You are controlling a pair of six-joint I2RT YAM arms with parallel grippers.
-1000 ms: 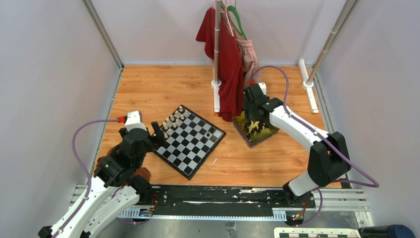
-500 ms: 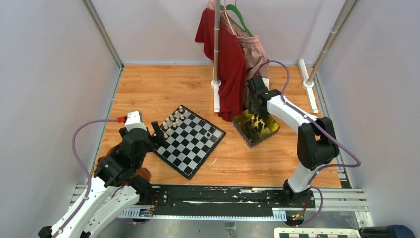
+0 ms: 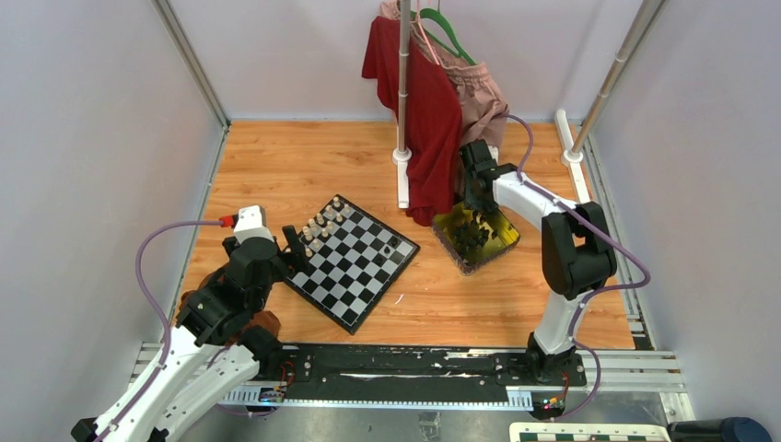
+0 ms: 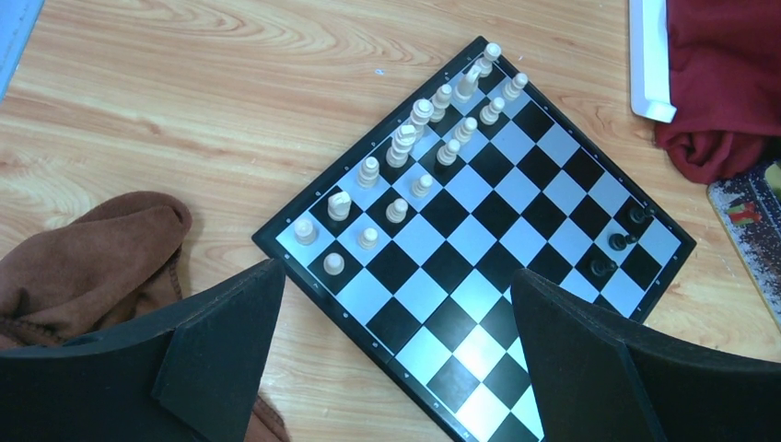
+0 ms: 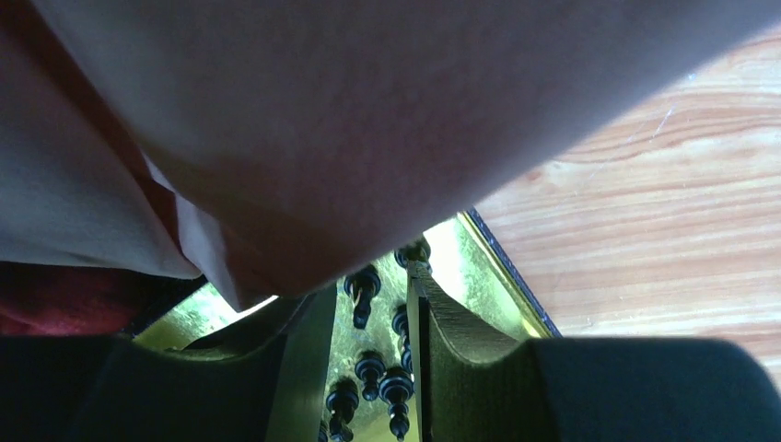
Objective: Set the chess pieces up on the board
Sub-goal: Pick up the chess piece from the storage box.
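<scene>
Fetching black pieces (image 5: 396, 387) from the tray (image 5: 465, 262) below my right tool (image 5: 370, 285); jaws narrow around them, grip on one I cannot tell. Next: lift clear of cloth (image 5: 368, 120), leftward to board (image 3: 350, 262).

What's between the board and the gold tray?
Just bare wood table between board and tray, per the top view; red garment hangs behind.

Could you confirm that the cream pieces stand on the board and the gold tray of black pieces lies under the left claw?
Not quite: the gold tray of black pieces lies under the right claw, not the left claw, as the top external view shows. The cream pieces do stand on the board.
</scene>
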